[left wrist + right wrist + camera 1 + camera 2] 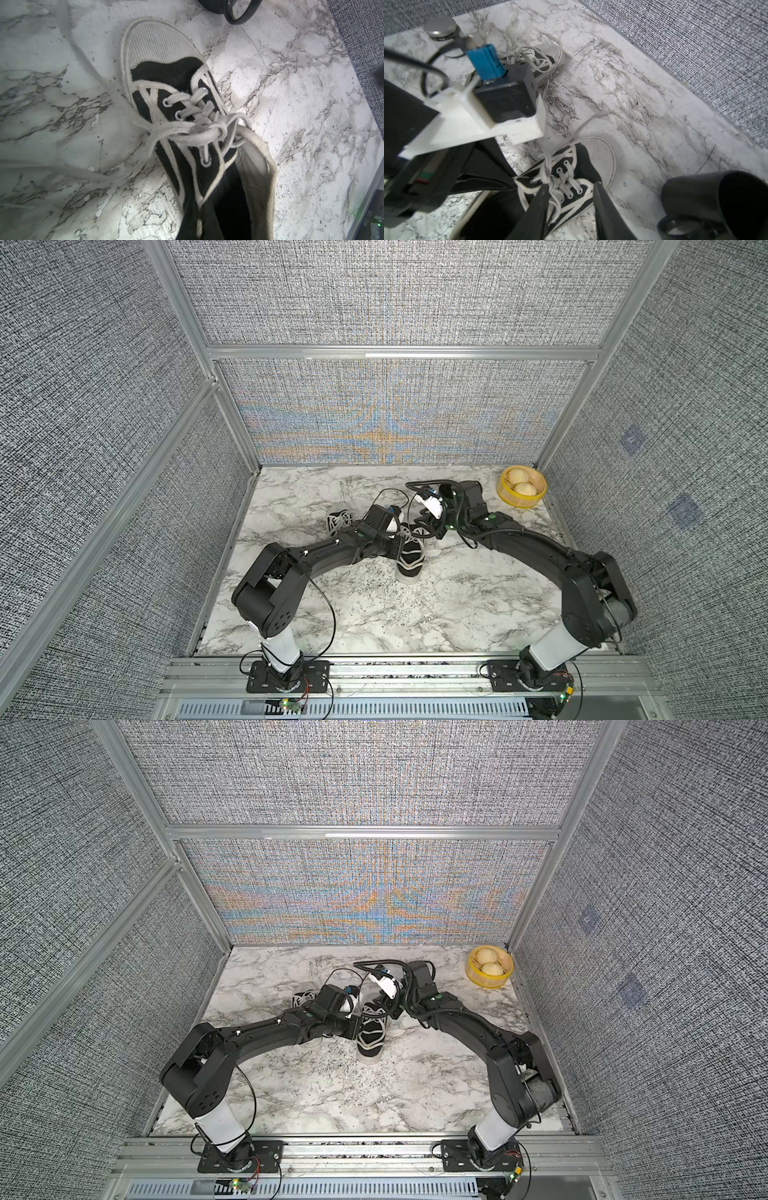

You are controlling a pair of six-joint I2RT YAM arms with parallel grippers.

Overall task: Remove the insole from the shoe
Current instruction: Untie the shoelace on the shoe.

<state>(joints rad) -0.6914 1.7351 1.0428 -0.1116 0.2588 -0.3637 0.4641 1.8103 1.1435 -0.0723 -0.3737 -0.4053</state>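
A black canvas shoe (409, 560) with white stripes, laces and toe cap lies mid-table, toe towards the back wall. It also shows in a top view (371, 1040) and in both wrist views (178, 108) (577, 170). My left gripper (395, 546) is shut at the shoe's left side wall; the wall runs straight into the jaws in the left wrist view. My right gripper (571, 187) stands open just above the laces, one finger on each side of the laced part. The shoe's opening (228, 197) is dark, and the insole cannot be made out.
A second shoe (340, 520) lies back left, behind the left arm. A black mug (716, 203) stands close to the shoe's toe side. A yellow basket (505, 497) with two buns sits in the back right corner. Grey fabric walls enclose the marble table (374, 614).
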